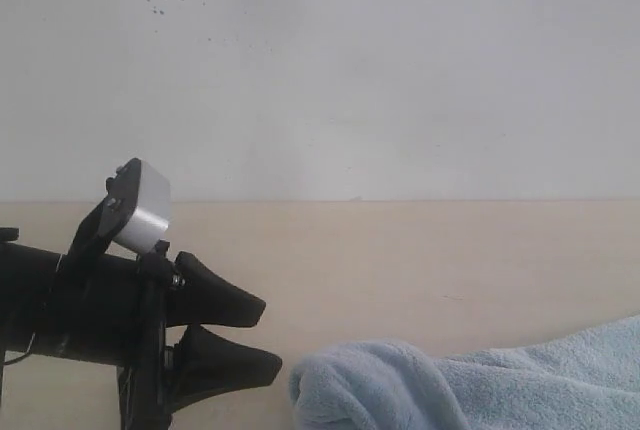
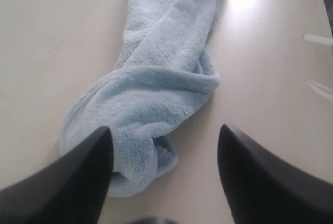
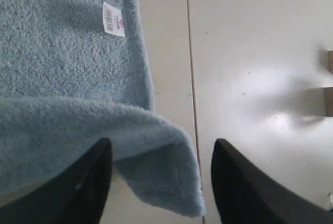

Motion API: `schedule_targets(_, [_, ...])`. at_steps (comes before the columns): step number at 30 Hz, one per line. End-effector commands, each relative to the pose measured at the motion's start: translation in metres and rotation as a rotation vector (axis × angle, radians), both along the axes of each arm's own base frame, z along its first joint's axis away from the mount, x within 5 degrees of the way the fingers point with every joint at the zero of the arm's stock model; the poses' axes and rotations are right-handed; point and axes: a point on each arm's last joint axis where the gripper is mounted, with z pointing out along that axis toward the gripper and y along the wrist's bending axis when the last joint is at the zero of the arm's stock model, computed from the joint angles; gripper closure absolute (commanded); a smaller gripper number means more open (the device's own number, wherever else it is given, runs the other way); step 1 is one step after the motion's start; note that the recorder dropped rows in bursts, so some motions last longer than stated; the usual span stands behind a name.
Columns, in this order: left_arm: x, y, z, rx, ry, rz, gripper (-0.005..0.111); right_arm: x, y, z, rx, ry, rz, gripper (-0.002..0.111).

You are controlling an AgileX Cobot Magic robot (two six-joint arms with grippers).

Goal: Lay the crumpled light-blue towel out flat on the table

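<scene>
The light-blue towel [image 1: 400, 390] lies bunched on the beige table [image 1: 400, 260] at the lower right of the exterior view. My left gripper [image 1: 268, 335] hovers open just left of its rolled end. In the left wrist view the towel [image 2: 156, 88] is a twisted rope; its end sits by one finger, and the left gripper [image 2: 165, 129] is open and holds nothing. In the right wrist view a folded-over towel corner [image 3: 156, 166] lies below and between the fingers of the open right gripper [image 3: 162, 140]. The white tag [image 3: 113, 20] shows near the hem. The exterior view does not show the right gripper.
The white speckled wall [image 1: 320, 70] rises behind the table. A thin seam [image 3: 191, 78] runs across the tabletop beside the towel's hem. Two white strips [image 2: 318, 39] lie on the table beyond the towel. Brown blocks [image 3: 329, 94] sit at the frame's edge.
</scene>
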Motion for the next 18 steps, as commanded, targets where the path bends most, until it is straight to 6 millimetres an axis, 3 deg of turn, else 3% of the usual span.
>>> schedule_targets(1, [0.001, -0.002, 0.009, -0.056, -0.004, 0.036, 0.049, 0.007, 0.019, 0.025, 0.114, -0.222, 0.018, 0.052])
schedule_targets(5, [0.004, -0.001, 0.01, -0.074, 0.002, 0.078, 0.049, 0.015, 0.081, 0.04, 0.374, -0.364, 0.207, 0.052])
schedule_targets(11, [0.005, -0.001, 0.011, -0.082, 0.005, 0.088, 0.049, 0.004, 0.164, 0.016, 0.35, -0.11, 0.644, 0.052])
schedule_targets(14, [0.005, -0.001, 0.011, -0.082, 0.005, 0.088, 0.049, 0.0, 0.192, 0.005, 0.392, -0.071, 0.72, 0.052])
schedule_targets(18, [0.005, -0.001, 0.011, -0.082, 0.005, 0.088, 0.049, -0.001, 0.213, -0.012, 0.42, -0.022, 0.77, 0.052])
